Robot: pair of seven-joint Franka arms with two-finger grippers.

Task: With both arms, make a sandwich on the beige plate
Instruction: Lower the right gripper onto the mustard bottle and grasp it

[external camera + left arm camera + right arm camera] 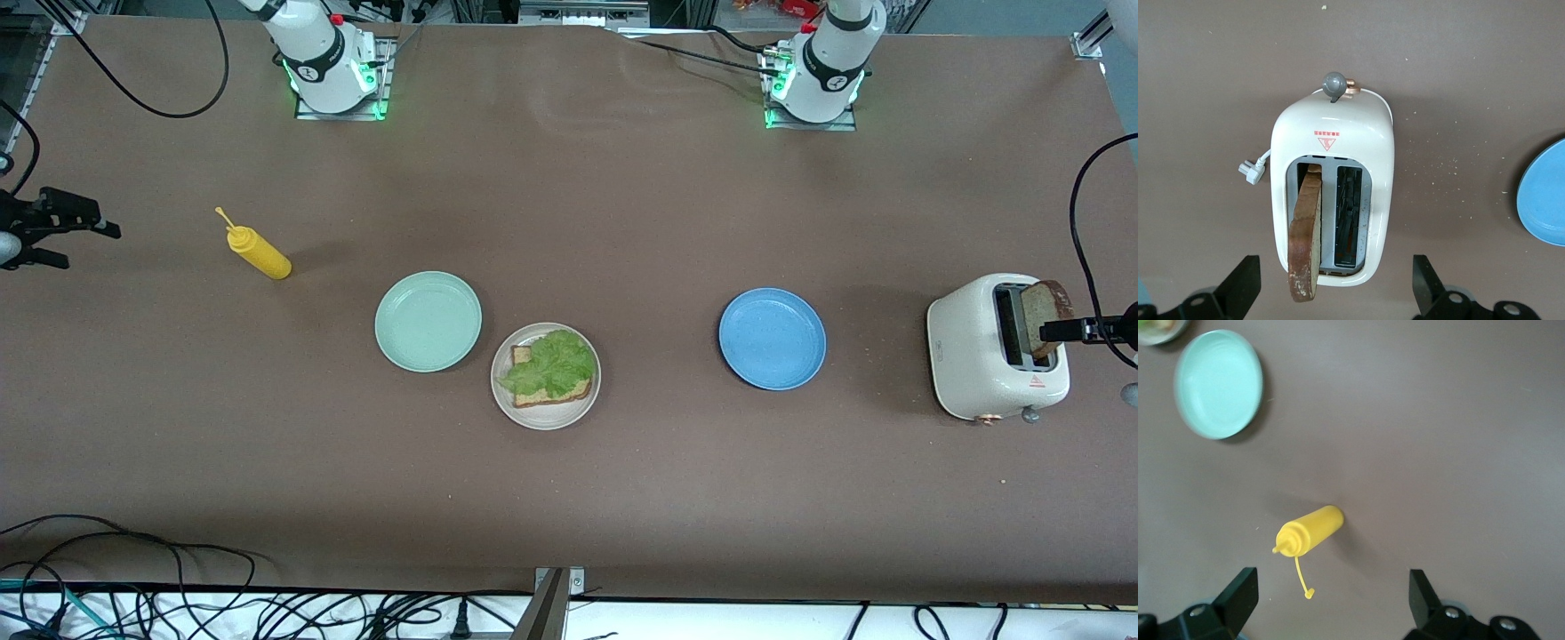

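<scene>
Beige plate holds bread slice under lettuce.

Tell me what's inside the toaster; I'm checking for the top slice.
One browned bread slice stands tilted in one slot of the toaster; the other slot shows only its wire rack. The slice's lower part is hidden.

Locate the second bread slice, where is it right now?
The bread slice stands in a slot of the white toaster at the left arm's end of the table, beside the blue plate; the open left gripper hovers over it.
</scene>
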